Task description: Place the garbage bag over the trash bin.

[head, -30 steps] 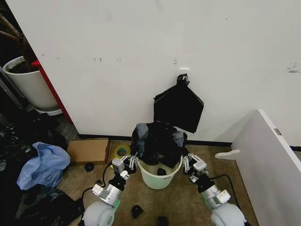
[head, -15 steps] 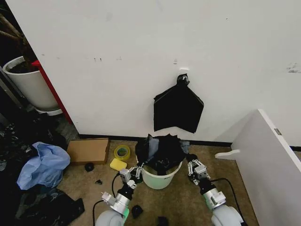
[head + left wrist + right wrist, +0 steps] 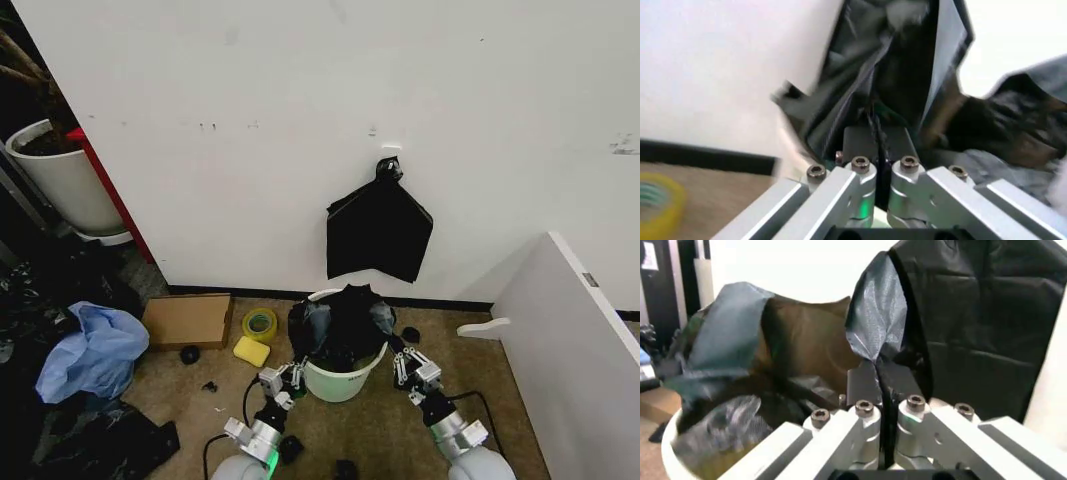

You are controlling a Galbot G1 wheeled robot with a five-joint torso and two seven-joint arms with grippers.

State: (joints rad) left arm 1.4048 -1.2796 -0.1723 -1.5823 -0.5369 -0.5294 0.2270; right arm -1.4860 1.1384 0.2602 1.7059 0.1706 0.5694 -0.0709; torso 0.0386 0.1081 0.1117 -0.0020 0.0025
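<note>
The round cream-white plastic trash bin [image 3: 337,378] stands on the brown carpeted floor [image 3: 380,420] just before the white wall [image 3: 300,120], with the thin, glossy, crinkled black garbage bag [image 3: 340,325] bunched over its mouth and rising above the rim. My left claw [image 3: 287,378] sits at the bin's left side, its fingers [image 3: 860,172] pressed together on a fold of the bag's edge; the left wrist view shows the film pinched between the pads. My right claw [image 3: 410,367] sits at the bin's right side, likewise closed on a strip of the bag, which stands up from its fingers [image 3: 907,410] in the right wrist view. On the wall behind the bin hangs a flat matte black bag [image 3: 379,230] with a knotted top. To the left on the floor lie a yellow tape roll [image 3: 260,323], a yellow sponge [image 3: 251,350] and a flat brown cardboard piece [image 3: 188,319].
</note>
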